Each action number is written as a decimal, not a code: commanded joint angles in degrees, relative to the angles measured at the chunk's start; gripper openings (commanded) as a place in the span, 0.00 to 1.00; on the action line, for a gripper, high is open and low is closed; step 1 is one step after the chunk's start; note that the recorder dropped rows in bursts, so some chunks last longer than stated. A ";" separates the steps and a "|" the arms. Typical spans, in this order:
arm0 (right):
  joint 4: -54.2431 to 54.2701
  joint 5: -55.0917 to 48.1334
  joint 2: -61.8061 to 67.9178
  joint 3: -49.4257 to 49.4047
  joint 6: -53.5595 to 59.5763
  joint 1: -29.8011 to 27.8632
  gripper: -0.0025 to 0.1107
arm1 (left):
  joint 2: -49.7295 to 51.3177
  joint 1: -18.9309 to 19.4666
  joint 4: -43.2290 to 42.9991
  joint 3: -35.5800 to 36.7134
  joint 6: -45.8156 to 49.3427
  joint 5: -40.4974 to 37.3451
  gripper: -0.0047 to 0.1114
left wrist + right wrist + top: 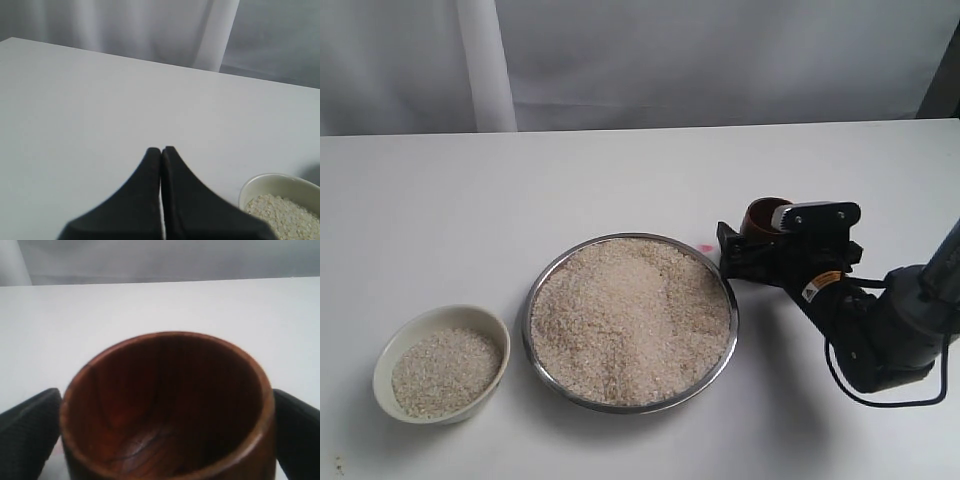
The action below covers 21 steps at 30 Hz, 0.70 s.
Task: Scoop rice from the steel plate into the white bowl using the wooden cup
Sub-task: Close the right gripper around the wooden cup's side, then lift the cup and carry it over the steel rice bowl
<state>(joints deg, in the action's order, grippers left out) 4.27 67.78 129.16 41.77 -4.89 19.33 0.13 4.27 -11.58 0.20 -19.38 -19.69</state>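
Note:
The steel plate (529, 318) lies mid-table, heaped with rice (630, 320). To its left stands the white bowl (420, 316), holding a layer of rice (445, 372). Just off the plate's far right rim, my right gripper (752, 235) is open around the wooden cup (760, 215). In the right wrist view the cup (165, 390) is empty, its dark inside showing, with a black finger (30, 430) on each side. My left gripper (161, 150) is shut on nothing above bare table, with the bowl (260, 182) close beside it. It does not show in the exterior view.
A small pink mark (705, 249) sits on the white table (620, 170) beside the plate's rim near the cup. A pale curtain (640, 60) hangs behind the table's far edge. The right arm (880, 330) stretches in from the right side.

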 commanded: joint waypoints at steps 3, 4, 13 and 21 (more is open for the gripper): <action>-0.01 -1.26 1.56 1.64 0.56 0.09 0.91 | -0.13 -0.27 0.33 -0.20 -0.08 0.36 0.04; -0.01 -1.26 1.56 1.64 0.56 0.09 0.91 | -0.13 -0.27 0.33 -0.20 -0.08 0.36 0.04; -0.01 -0.60 1.56 1.64 0.62 0.09 0.86 | -0.13 -0.27 0.33 -0.20 -0.08 0.36 0.04; 0.92 1.45 1.56 1.64 3.21 0.09 0.70 | -0.13 -0.27 0.33 -0.20 -0.08 0.36 0.04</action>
<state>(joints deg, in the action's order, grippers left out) 5.26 67.71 130.49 43.29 -2.81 19.33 0.13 4.27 -11.58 0.20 -19.38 -19.69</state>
